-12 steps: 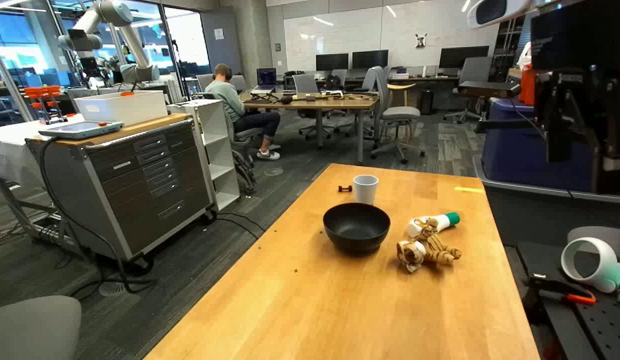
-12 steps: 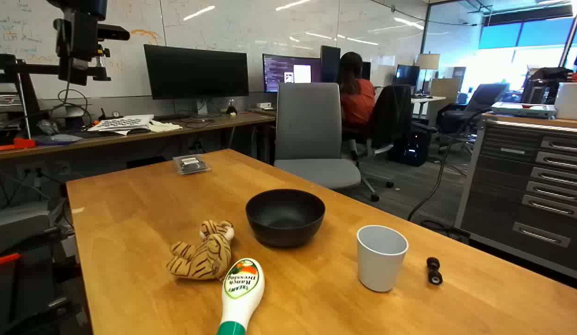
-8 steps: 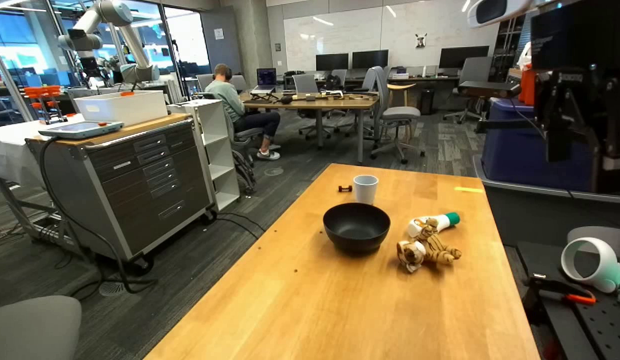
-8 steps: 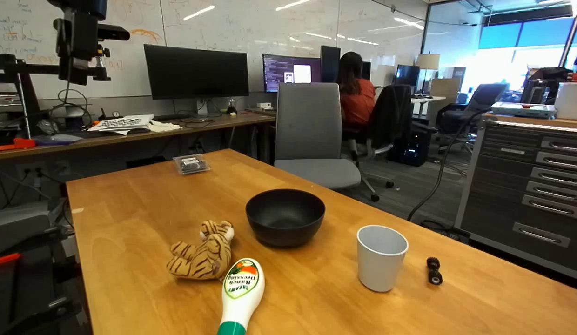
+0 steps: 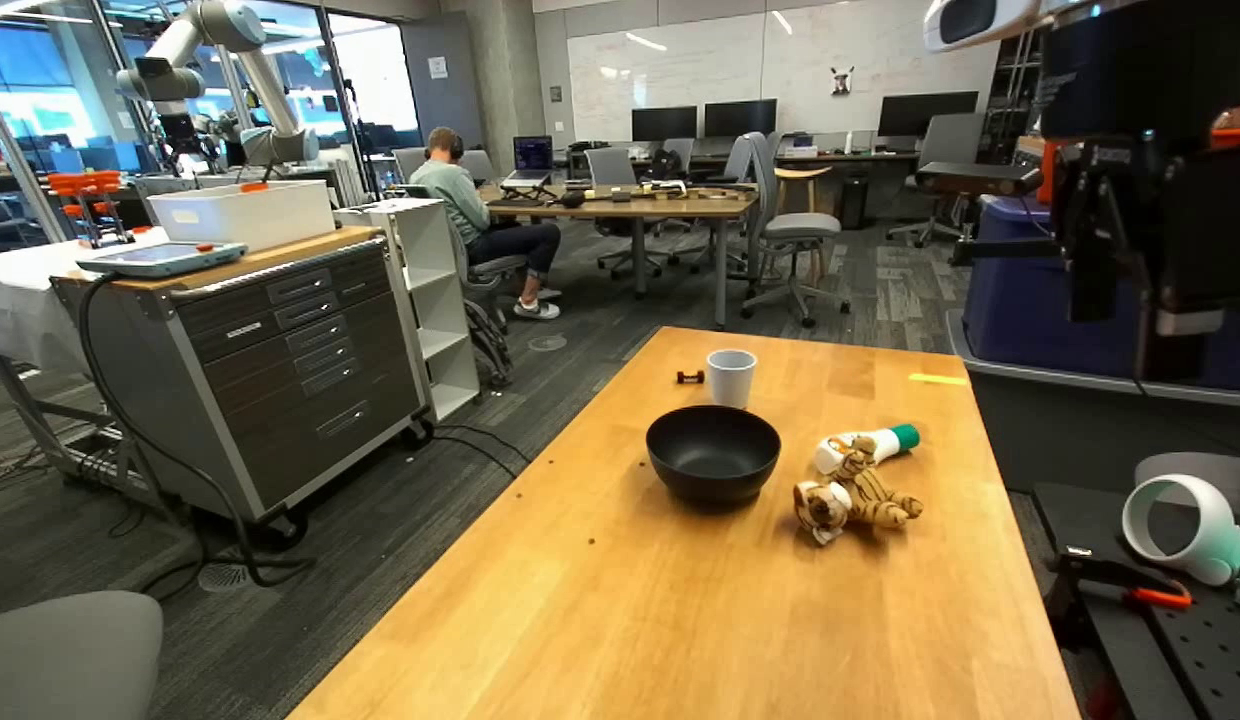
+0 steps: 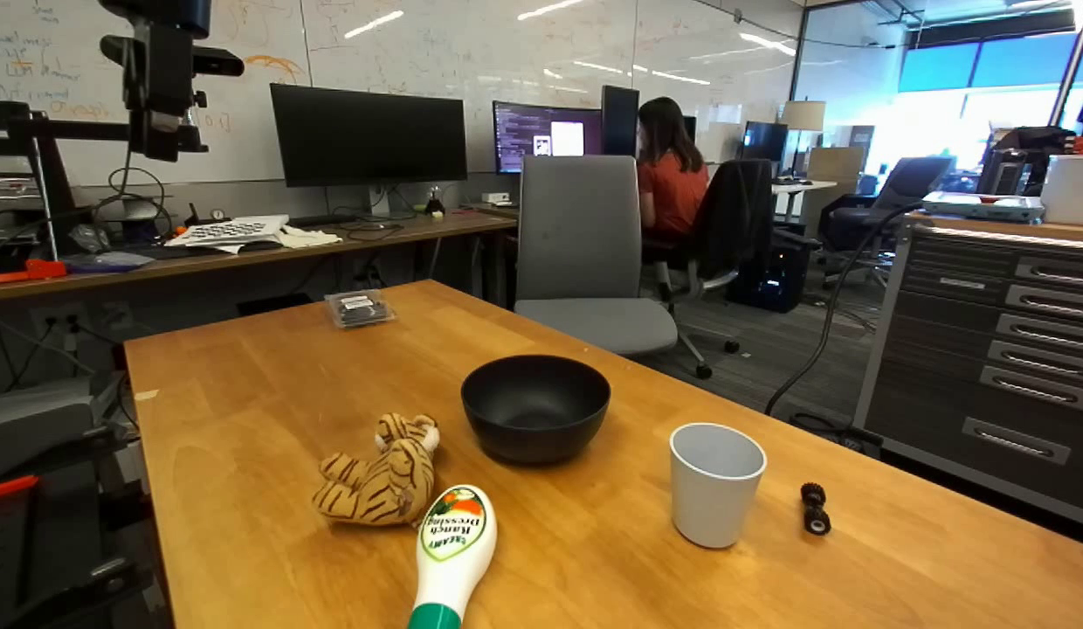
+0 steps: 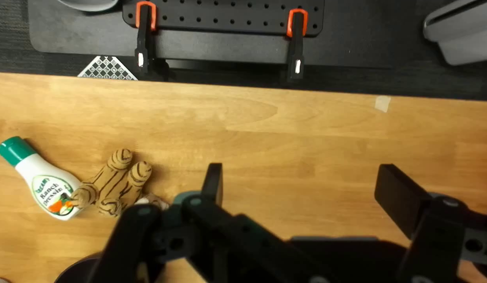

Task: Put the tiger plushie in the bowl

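Note:
The tiger plushie (image 5: 860,497) lies on the wooden table, tan with dark stripes; it shows in both exterior views (image 6: 384,485) and the wrist view (image 7: 117,184), where a gripper finger hides its head. The black bowl (image 5: 713,460) stands upright beside it, apart and empty, in both exterior views (image 6: 535,411). In the wrist view only a dark part of the bowl's rim (image 7: 76,271) shows at the lower left. My gripper (image 7: 300,182) is open with nothing between its fingers. It hangs high above the table, away from plushie and bowl, in both exterior views (image 5: 1125,315) (image 6: 157,144).
A white ranch bottle with green cap (image 6: 454,546) lies against or right beside the plushie. A pale cup (image 6: 718,485) and a small dark dumbbell-shaped thing (image 6: 814,508) stand past the bowl. A plastic package (image 6: 359,308) lies at a table corner. Clamps (image 7: 296,51) sit beyond the table edge.
My gripper has shifted slightly, leftward in an exterior view and rightward in an exterior view, still high up. The plushie, bowl, bottle and cup have not moved. A seated person in the background has shifted.

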Motion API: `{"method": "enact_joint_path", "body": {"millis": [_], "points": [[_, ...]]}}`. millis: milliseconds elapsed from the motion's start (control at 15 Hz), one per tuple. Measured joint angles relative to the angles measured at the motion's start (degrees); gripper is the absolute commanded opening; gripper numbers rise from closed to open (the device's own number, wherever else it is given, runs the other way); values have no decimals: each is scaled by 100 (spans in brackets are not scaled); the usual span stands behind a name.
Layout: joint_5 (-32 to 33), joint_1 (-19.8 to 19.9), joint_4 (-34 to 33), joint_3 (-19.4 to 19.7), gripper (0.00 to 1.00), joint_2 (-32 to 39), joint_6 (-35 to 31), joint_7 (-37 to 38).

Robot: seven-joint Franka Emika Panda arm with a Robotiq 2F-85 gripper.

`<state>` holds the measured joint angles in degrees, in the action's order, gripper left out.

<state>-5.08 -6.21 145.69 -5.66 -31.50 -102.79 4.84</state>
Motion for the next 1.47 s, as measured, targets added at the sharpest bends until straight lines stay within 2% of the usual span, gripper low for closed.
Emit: {"method": "enact_joint_path", "body": {"millis": [333, 667, 1067, 1467], "points": [[1, 391, -6, 107, 100, 35, -676, 336], [102, 835, -108, 237, 100, 326, -1026, 643], [115, 1021, -574, 514, 100, 1401, -1144, 715], [118, 1030, -1071, 651, 100, 2546, -1692, 995]]}}
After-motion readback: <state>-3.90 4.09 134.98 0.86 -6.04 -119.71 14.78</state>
